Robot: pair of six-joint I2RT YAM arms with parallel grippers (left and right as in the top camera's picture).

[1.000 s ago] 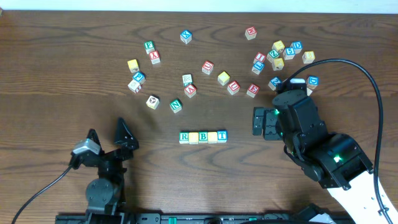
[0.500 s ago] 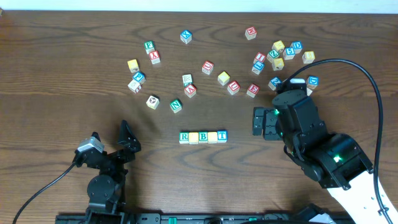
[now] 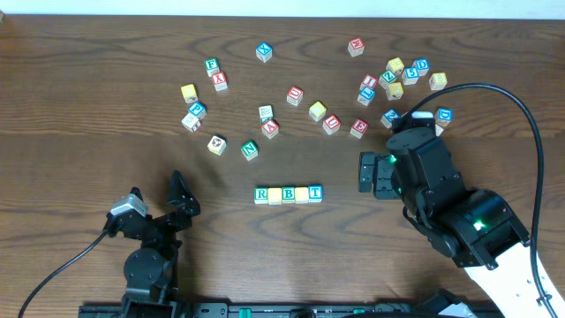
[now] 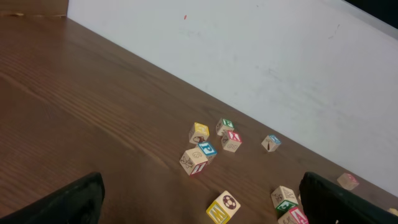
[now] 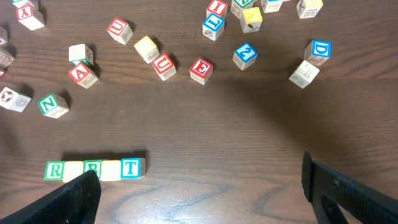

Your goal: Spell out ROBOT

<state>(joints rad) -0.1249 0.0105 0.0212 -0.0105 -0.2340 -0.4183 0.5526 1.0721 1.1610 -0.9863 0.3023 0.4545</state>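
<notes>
Now, ROBOT row lying left–right, reading rightward — left end effector and right end effector open.

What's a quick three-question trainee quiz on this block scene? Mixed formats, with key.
1. True or false: the green N cube sits in the lettered row.
2. Which letter tops the row's right-end cube? A) N B) T C) E
3. Fill in: the left tool and right tool both stand ___ and empty.
Key: 1 false; 2 B; 3 open.
</notes>
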